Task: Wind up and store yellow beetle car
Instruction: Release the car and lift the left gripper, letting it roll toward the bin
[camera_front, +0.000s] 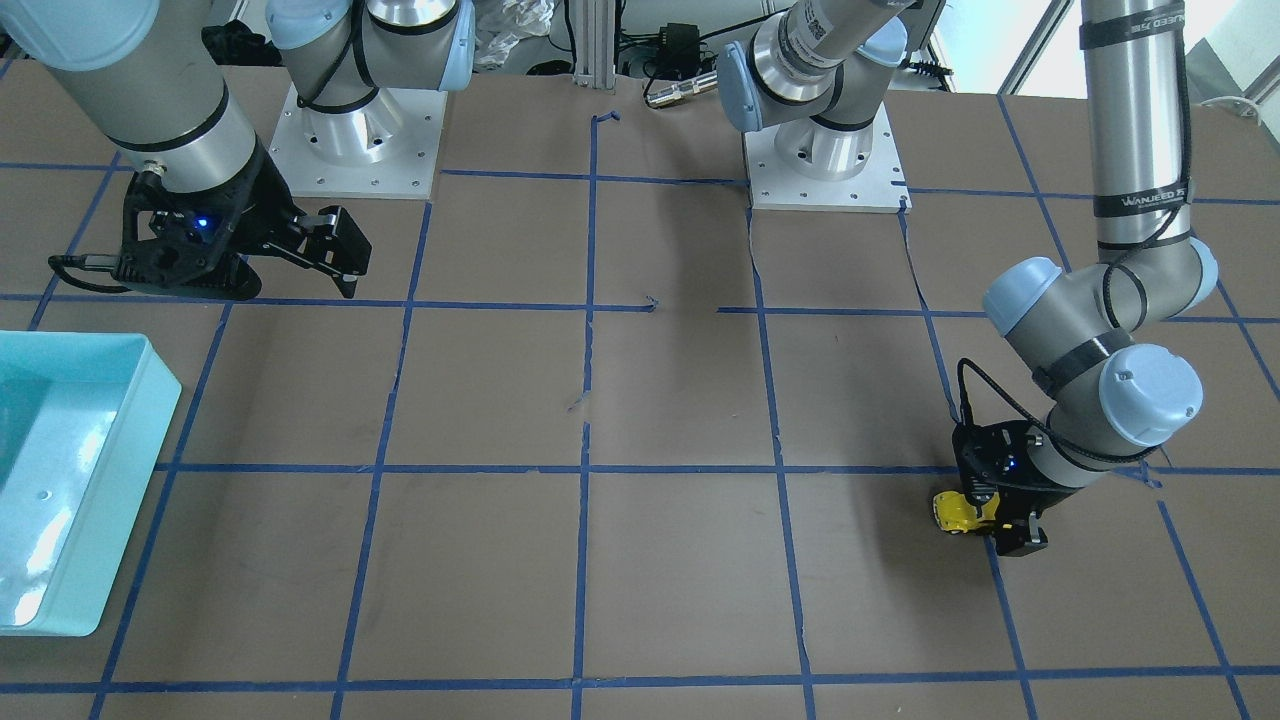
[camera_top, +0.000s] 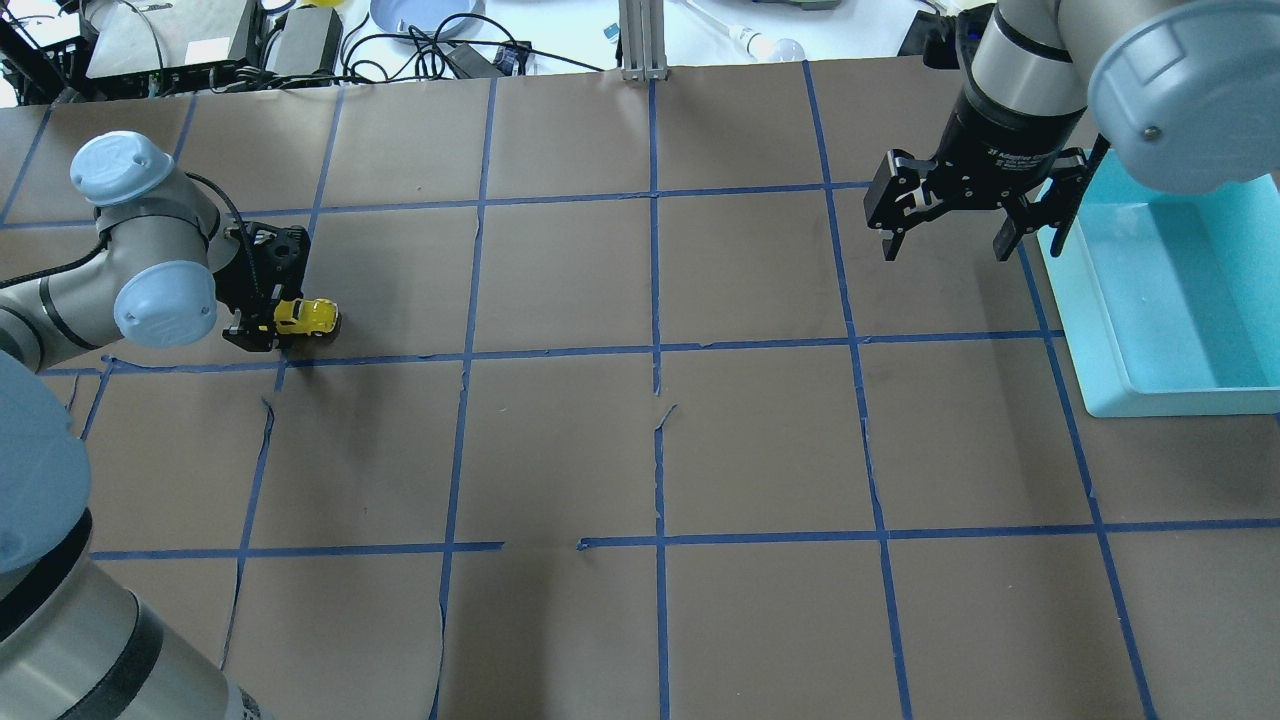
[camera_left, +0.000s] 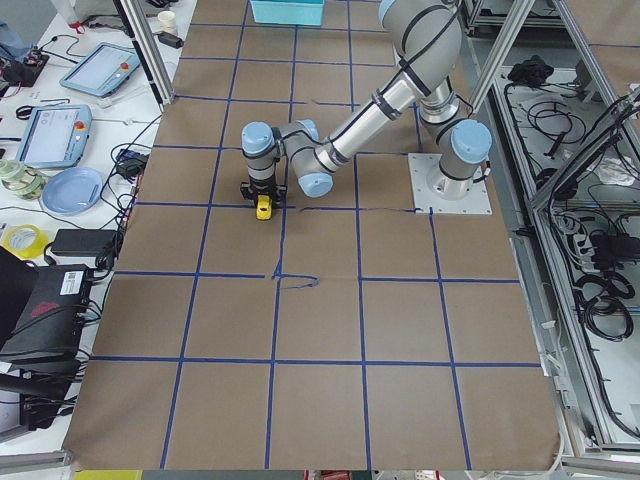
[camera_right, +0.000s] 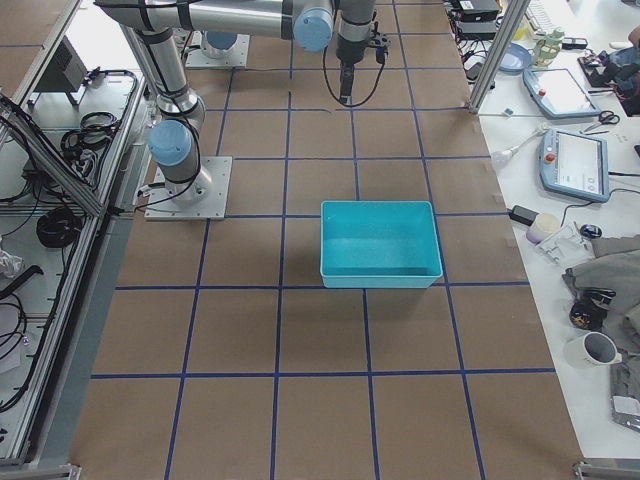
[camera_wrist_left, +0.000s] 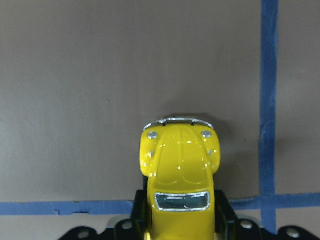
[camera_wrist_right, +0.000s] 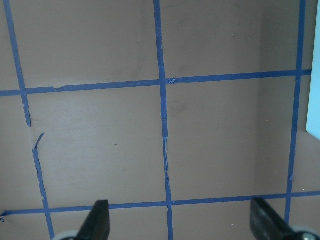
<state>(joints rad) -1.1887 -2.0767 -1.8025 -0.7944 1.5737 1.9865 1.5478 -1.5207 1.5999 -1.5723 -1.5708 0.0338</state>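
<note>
Well apart from the teal bin (camera_top: 1085, 350), my left gripper (camera_top: 272, 322) releases the yellow beetle car (camera_wrist_left: 180, 170) on the tabletop. My right gripper (camera_top: 950, 235), beside the bin, gapes empty. Risk: the shallow pinch slips during pull-back.

Robotics lab, robot arms (camera_left: 350, 120) bolted to a tape-gridded tabletop (camera_top: 560, 440), teach pendants (camera_left: 48, 135), cable bundles (camera_left: 590, 290) alongside

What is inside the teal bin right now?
Nothing: the teal bin shows only its bare floor in the right side view. Overhead, the right arm covers one corner. The yellow beetle car sits on the table between the left gripper's fingers.
</note>
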